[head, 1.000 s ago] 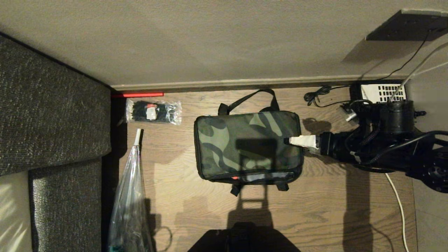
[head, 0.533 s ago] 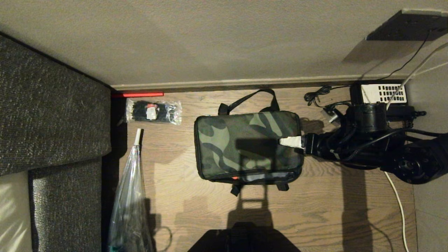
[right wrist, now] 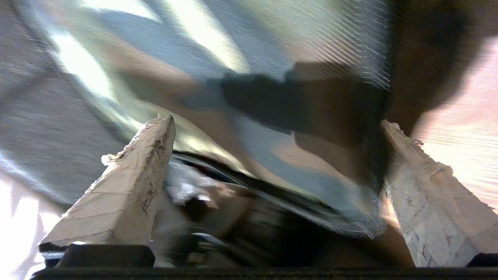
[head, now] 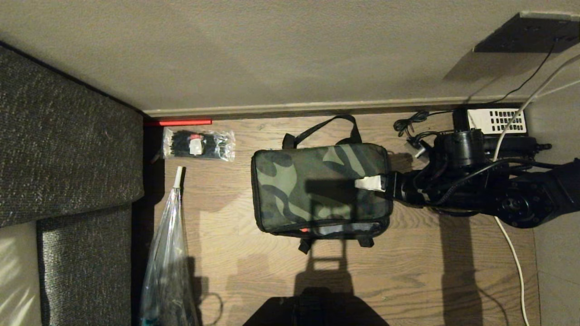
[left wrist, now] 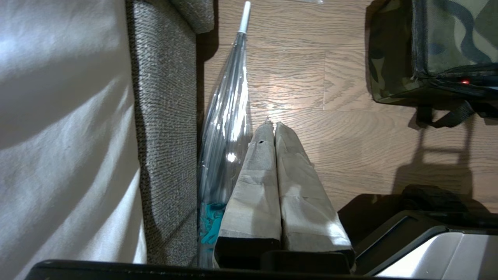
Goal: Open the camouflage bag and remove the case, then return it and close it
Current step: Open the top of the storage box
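A: Where's my right gripper (head: 368, 183)?

B: At three o'clock on the camouflage bag (head: 317, 188), over its right end. On my wrist feed the taped fingers (right wrist: 132, 182) stand spread wide with nothing between them but blurred camo fabric.

A: And the bag?

B: Lid down, sitting on the wood floor (head: 408, 271) mid-frame, handles (head: 326, 129) at twelve o'clock by the wall. I can't see the case.

A: Left side?

B: My left gripper (left wrist: 274, 126) hangs parked at eight o'clock, fingers pressed together, empty, beside the clear umbrella (left wrist: 227, 128).
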Motion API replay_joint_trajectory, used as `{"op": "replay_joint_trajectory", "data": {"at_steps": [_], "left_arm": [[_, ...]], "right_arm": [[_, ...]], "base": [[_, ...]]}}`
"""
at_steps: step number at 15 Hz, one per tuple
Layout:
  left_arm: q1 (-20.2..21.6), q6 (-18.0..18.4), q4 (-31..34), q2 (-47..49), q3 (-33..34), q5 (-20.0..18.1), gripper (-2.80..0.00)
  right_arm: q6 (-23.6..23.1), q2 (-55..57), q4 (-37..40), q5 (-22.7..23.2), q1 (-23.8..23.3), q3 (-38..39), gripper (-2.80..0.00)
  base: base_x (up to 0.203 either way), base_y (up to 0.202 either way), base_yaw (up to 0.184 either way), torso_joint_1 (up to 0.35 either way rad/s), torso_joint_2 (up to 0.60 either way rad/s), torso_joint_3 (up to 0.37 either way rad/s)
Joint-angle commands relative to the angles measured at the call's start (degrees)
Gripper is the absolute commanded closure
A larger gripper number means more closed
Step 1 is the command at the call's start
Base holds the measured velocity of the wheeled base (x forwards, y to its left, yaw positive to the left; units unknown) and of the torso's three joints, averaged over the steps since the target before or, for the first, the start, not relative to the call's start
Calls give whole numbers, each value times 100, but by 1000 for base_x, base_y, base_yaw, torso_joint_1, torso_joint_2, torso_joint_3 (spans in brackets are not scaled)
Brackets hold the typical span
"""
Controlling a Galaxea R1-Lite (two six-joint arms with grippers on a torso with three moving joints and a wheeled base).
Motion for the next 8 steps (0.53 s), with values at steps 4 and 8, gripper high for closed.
{"op": "replay_joint_trajectory", "data": {"at_steps": [4,8], "left_arm": [[0,-1,4,-2,18,2,0],[0,-1,4,-10,18,2,0]], "right_arm": [[1390,-336,286,93,503,-521,-280],[2017,-361,522,211,553,-953,-280]], "base": [[0,0,0,0,0,0],[0,0,0,0,0,0]]}}
